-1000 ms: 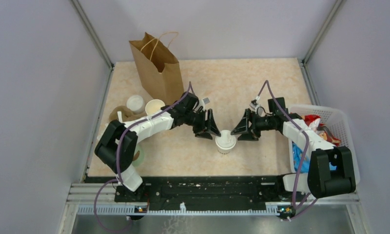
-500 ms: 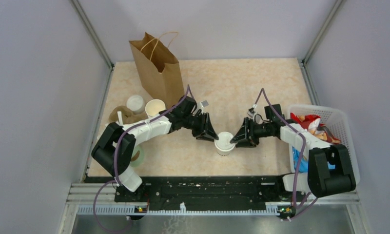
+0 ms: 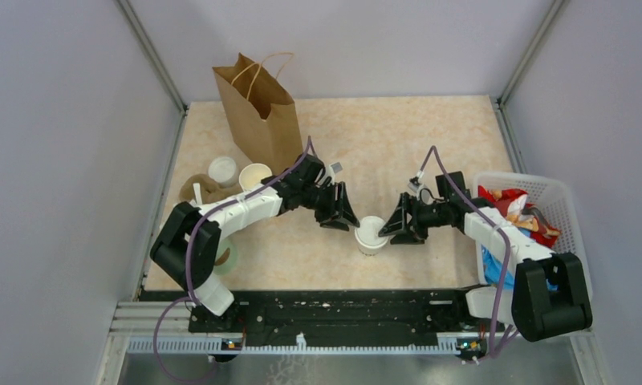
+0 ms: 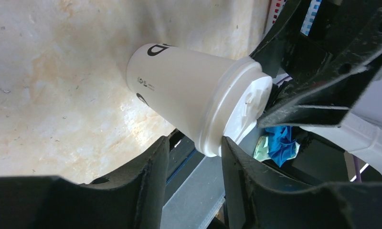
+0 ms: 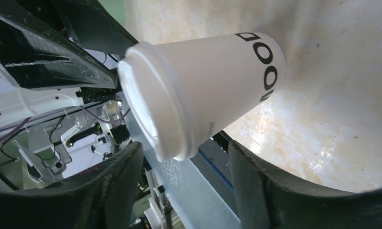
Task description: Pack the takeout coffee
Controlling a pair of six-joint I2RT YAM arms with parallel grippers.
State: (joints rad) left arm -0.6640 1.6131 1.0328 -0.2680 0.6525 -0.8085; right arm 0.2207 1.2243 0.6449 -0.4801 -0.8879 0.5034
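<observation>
The takeout coffee [image 3: 371, 235], a cream paper cup with a white lid, stands upright at the table's front middle. My left gripper [image 3: 349, 222] is at its left and my right gripper [image 3: 388, 229] at its right, both at lid height. In the left wrist view the cup [image 4: 186, 93] lies beyond my open left gripper [image 4: 194, 160]; the lid rim [image 4: 213, 143] touches one finger [image 4: 239, 176]. In the right wrist view the lid [image 5: 148, 112] dips between the fingers of my open right gripper [image 5: 184, 164] with room on both sides. The brown paper bag [image 3: 259, 112] stands open at the back left.
A white basket [image 3: 562, 200] of snack packets sits at the right edge. Left of the bag's foot are a stack of lidless cups [image 3: 255, 175], a loose white lid [image 3: 221, 169] and a brown cup carrier [image 3: 201, 189]. A green ring [image 3: 229, 257] lies by the left arm.
Both grippers have stayed by the cup on either side. Their jaws narrowed. The cup has stayed where it was.
</observation>
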